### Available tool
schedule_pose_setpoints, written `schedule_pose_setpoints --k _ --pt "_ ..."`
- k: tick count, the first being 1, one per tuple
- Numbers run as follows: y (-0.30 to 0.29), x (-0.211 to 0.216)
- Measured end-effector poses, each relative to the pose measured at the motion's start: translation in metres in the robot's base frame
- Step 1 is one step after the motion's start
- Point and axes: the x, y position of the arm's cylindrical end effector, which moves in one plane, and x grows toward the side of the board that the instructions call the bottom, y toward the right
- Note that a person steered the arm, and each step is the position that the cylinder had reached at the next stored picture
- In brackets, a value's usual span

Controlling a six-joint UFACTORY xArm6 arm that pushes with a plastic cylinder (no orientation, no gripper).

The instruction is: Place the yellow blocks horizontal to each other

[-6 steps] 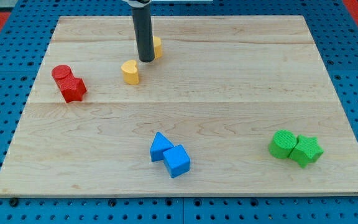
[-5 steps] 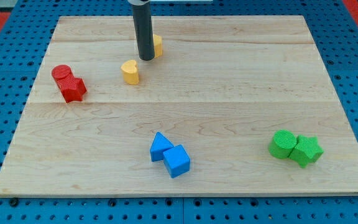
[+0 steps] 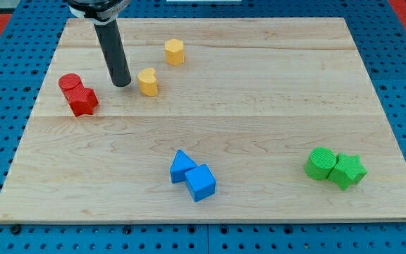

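Observation:
A yellow heart-shaped block (image 3: 147, 82) lies in the upper left part of the wooden board (image 3: 259, 106). A yellow hexagonal block (image 3: 174, 51) lies up and to the right of it, nearer the view's top. My tip (image 3: 122, 84) stands just left of the yellow heart block, with a small gap between them. The rod rises from there toward the view's top left.
A red cylinder (image 3: 69, 83) and a red star-like block (image 3: 84, 100) touch at the left. A blue triangular block (image 3: 182, 165) and a blue cube (image 3: 201, 182) sit at bottom centre. A green cylinder (image 3: 321, 163) and a green star (image 3: 347, 170) sit at bottom right.
My tip moved left and down, from beside the yellow hexagonal block to the left side of the yellow heart block. The hexagonal block is now fully uncovered. No block has visibly moved.

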Motion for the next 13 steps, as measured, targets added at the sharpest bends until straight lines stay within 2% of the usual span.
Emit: schedule_pose_setpoints --k 2,4,5,6,8,10,13 --pt "0.000 -0.011" --pt "0.007 -0.084" --pt "0.026 -0.098" --pt "0.026 -0.098" --pt "0.074 -0.089" --pt "0.076 -0.088" --pt "0.109 -0.085"
